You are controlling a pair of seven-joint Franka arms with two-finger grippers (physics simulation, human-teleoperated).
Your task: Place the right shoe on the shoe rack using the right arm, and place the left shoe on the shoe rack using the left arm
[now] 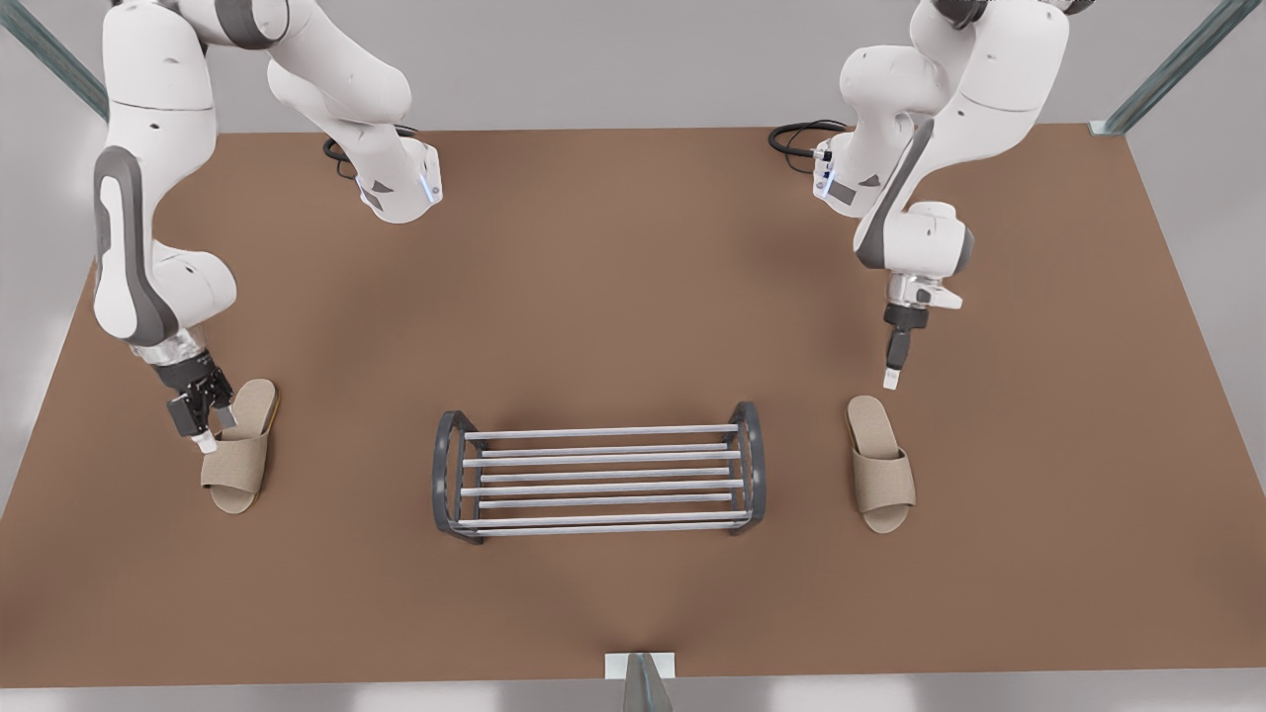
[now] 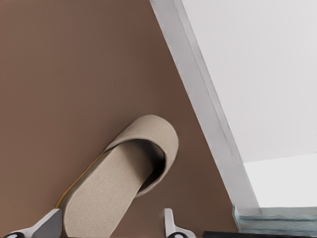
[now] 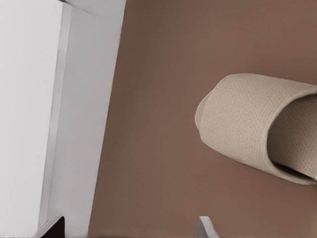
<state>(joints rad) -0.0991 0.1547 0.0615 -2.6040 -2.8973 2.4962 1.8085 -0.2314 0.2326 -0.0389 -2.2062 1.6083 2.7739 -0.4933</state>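
Flanking the shoe rack (image 1: 603, 458) on the bench (image 1: 633, 297), both slippers lie flat; left pincer (image 1: 213, 427) gapes wide astride left slipper (image 1: 240, 455), right pincer (image 1: 892, 379) wide above right slipper (image 1: 880, 475).

Simulated robot test cell, not a real room: flat brown tabletop (image 1: 633, 247) on a blank pale grey floor, metal frame posts (image 1: 1172, 69) at the corners. Two white arms (image 1: 148, 198) bolted on, cables (image 1: 796, 136) trailing from their bases.

Brown table (image 1: 613, 277), shoe rack (image 1: 600, 473), left slipper (image 1: 240, 447), right slipper (image 1: 879, 464)
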